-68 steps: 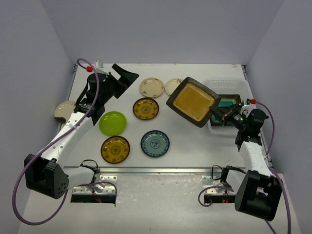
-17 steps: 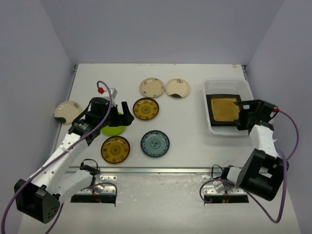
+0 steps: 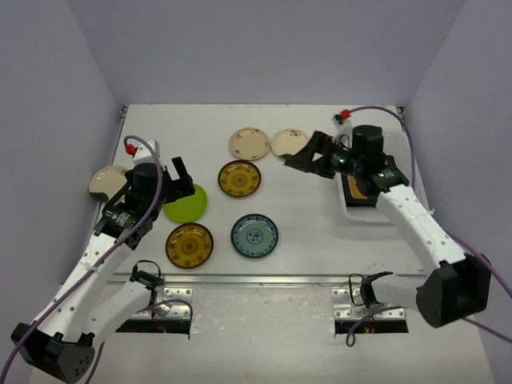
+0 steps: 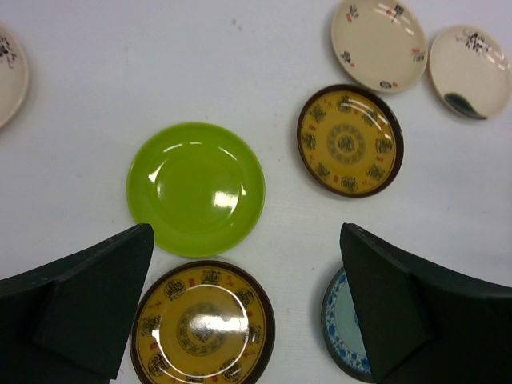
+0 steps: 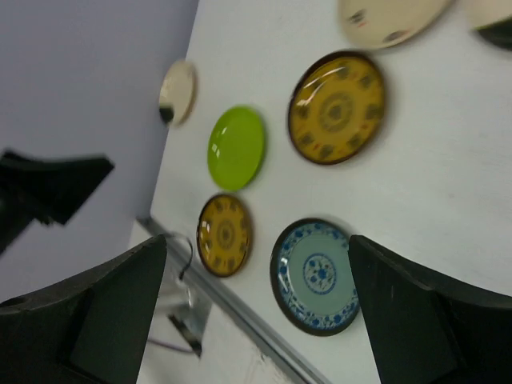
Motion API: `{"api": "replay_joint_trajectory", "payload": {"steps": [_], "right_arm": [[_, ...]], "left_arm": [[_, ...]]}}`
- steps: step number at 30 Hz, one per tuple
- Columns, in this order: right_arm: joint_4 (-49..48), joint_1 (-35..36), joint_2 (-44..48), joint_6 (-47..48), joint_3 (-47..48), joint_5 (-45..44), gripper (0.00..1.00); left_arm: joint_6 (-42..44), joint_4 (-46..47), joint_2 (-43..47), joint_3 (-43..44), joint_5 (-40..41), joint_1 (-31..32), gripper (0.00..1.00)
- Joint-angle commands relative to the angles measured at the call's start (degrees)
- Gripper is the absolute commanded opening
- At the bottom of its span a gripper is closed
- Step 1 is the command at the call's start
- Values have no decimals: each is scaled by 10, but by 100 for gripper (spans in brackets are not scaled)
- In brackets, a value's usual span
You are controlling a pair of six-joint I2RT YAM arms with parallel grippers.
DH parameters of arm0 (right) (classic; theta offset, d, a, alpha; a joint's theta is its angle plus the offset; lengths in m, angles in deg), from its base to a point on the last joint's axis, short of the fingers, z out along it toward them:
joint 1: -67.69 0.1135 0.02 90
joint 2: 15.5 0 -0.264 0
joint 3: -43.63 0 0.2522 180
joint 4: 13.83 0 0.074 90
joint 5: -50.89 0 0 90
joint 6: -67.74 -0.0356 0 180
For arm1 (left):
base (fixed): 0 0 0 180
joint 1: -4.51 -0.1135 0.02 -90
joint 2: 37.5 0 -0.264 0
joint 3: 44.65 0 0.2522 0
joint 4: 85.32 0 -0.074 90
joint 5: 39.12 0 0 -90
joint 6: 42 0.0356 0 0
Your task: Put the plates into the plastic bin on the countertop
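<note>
Below wide-spread left fingers lies a glossy lime green plate; right fingers are likewise spread wide.

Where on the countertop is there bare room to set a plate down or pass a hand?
Bare countertop lies between the blue-white plate and the plastic bin, and in the far-left corner beyond the lime plate. Crowded: the round plates at left centre, only narrow gaps between them.

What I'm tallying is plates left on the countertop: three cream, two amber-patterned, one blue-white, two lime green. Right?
No. Only one lime green plate lies on the countertop, as the top external view shows; the three cream plates, two amber-patterned plates and one blue-white plate are right.
</note>
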Motion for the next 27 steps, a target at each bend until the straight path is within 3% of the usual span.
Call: {"api": "replay_joint_trajectory", "payload": {"steps": [1,12,16,19,22,25,27], "right_arm": [[107,145,-100,199,56,-26,94],[97,204,-315,307,74,-18,93],[107,208,-394,320,92,-8,71],[101,208,-419,319,91,-6,51],[90,208,-434,313,83,-4,37],[85,208,-451,310,78,1,11],[82,208,-452,304,73,-5,2]], "left_arm": [[-5,16,18,-5,45,0,100],[15,38,6,-20,-25,0,100],[19,41,10,-23,-37,0,100],[20,44,17,-24,-45,0,100],[23,46,20,-26,-51,0,100],[23,47,24,-26,-54,0,100],[24,48,25,-26,-54,0,100]]}}
